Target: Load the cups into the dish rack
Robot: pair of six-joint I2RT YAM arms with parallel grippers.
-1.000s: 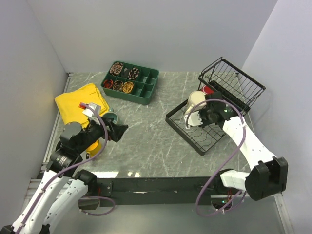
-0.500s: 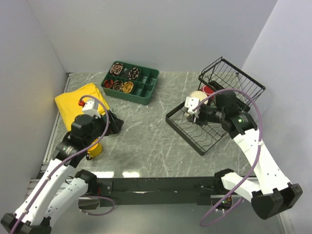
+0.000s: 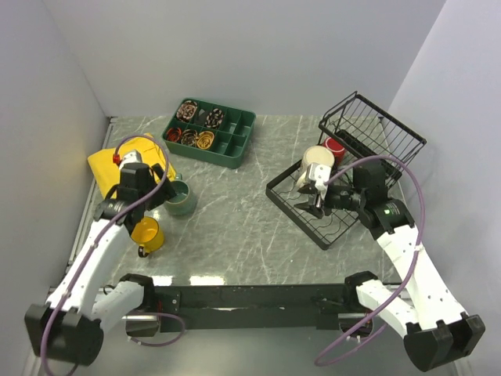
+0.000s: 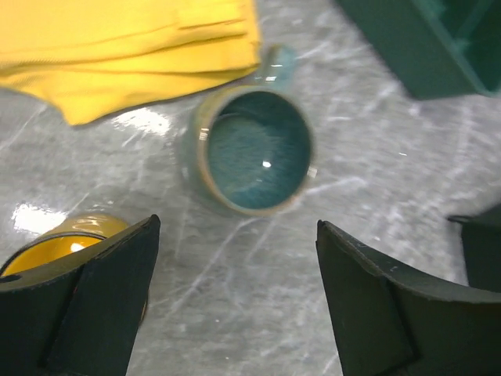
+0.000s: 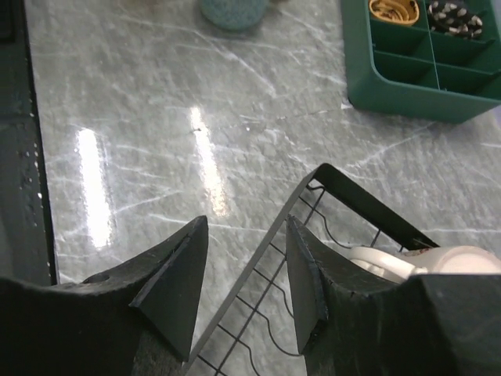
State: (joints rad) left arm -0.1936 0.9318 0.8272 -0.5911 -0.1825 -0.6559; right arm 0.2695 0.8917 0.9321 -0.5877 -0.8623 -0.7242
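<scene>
The grey-green mug [image 3: 180, 197] stands upright on the table; in the left wrist view [image 4: 254, 149] it lies just ahead of my open, empty left gripper [image 4: 235, 305] [image 3: 162, 191]. The yellow mug [image 3: 147, 233] [image 4: 70, 239] stands near it, partly behind my left finger. The cream mug [image 3: 315, 162] [image 5: 427, 262] rests on the black dish rack [image 3: 338, 223] [image 5: 356, 196]. The red mug [image 3: 335, 147] sits by the rack's raised basket end [image 3: 376, 129]. My right gripper [image 3: 311, 202] [image 5: 246, 227] is open and empty over the rack's near edge. The small pale teal mug is out of view.
A folded yellow cloth [image 3: 129, 166] [image 4: 117, 47] lies at the far left, just behind the mugs. A dark green compartment tray [image 3: 210, 133] [image 5: 423, 66] with small items stands at the back. White walls close in the left, back and right sides.
My right gripper has let go of the cream mug on the rack and drawn back toward the near side. My left arm has moved left and down, uncovering the grey-green mug.
</scene>
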